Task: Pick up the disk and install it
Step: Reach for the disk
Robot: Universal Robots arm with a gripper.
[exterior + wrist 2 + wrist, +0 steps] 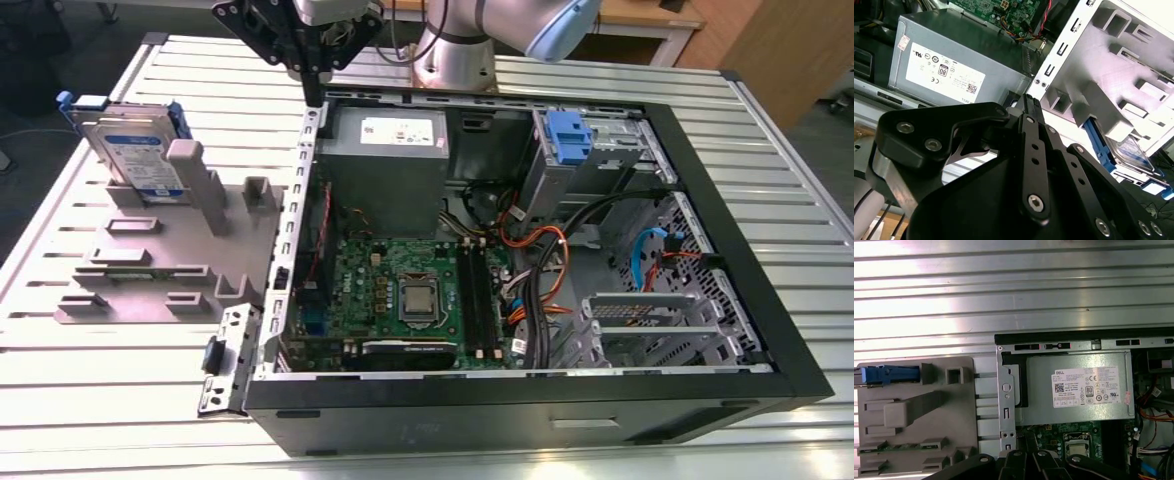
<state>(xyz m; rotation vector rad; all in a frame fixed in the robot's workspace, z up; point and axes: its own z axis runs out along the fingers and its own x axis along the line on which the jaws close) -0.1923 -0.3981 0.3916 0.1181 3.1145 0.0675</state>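
The disk [138, 158] stands upright on edge in a slot of the grey fixture [174, 250], at the exterior view's left. It is silver with a white-and-blue label and a blue side frame. In the first wrist view its blue upper edge [891, 374] shows, and in the second wrist view part of the disk [1130, 150] sits behind a fixture post. My black gripper [315, 88] hangs above the open computer case's back left corner, to the right of the disk and apart from it. Its fingers [1026, 107] are together and hold nothing.
The open computer case [534, 405] lies on the slatted metal table [107, 400]. Inside it are a grey power supply [387, 160], a green motherboard [400, 290], cables and a blue bracket [567, 135] in the drive bay. The arm's base [454, 50] stands behind the case.
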